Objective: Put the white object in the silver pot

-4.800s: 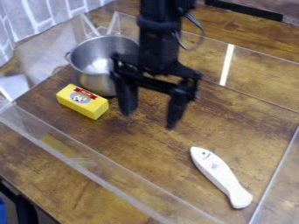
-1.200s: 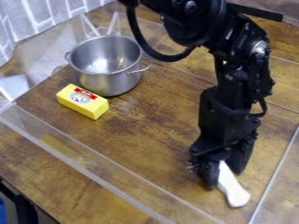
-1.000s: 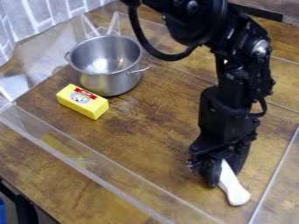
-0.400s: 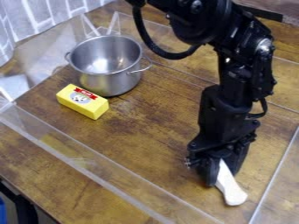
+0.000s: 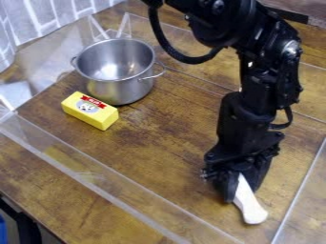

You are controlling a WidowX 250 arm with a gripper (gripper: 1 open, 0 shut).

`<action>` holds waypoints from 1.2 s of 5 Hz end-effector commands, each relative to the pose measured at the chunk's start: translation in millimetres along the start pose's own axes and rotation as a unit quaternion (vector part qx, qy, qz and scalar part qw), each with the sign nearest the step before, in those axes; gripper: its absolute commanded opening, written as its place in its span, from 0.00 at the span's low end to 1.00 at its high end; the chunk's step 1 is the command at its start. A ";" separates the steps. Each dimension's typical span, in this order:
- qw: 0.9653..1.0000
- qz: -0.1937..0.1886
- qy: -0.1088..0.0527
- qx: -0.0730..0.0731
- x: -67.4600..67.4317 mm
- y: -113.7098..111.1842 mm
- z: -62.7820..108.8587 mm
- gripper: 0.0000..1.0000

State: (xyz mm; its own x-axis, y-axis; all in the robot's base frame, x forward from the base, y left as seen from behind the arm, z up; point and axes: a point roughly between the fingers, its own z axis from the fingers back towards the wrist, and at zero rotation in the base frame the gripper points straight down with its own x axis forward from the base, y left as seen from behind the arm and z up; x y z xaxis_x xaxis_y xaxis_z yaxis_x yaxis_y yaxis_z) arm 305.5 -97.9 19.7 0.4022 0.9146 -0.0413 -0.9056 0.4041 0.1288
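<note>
So the wooden table [image 5: 152, 133] is taking up pretty much the whole shot, dark planks with a clear plastic border [image 5: 76, 157] running along the near edge. The black robot arm [image 5: 249, 57] is the next biggest thing, arching in from the top and bending down on the right side, with its wrist pointing straight down at the tabletop.

Over at the upper left the silver pot [image 5: 114, 69] is sitting upright on the wood, looking empty inside as far as I can tell, little side handle poking out toward the right. It's sitting well apart from the arm's business end.

Just in front of the pot, the yellow block [image 5: 91, 111] with the red label is lying flat, near the pot but not touching it.

Down at the lower right the gripper [image 5: 234, 181] is pressing down at table level, fingers pinched together on the white object [image 5: 249, 205]. That white piece is lying flat on the wood, its near end sticking out below the fingers toward the bottom right, the other end hiding under the gripper.
</note>
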 end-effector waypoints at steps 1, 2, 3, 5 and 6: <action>1.000 -0.005 0.009 0.027 -1.7 6.2 -7.3 0.00; 0.999 -0.008 0.018 0.035 -3.1 6.8 -8.8 1.00; 0.999 -0.007 0.028 0.041 -4.3 7.1 -10.3 1.00; 0.997 0.002 0.055 0.048 -9.6 7.9 -13.3 1.00; 0.997 0.007 0.063 0.050 -12.5 8.5 -14.6 1.00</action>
State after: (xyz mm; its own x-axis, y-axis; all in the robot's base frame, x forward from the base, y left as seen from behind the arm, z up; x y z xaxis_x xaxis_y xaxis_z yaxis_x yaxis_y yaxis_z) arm 297.4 -105.9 19.8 0.3643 0.9185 -0.1540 -0.9021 0.3891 0.1864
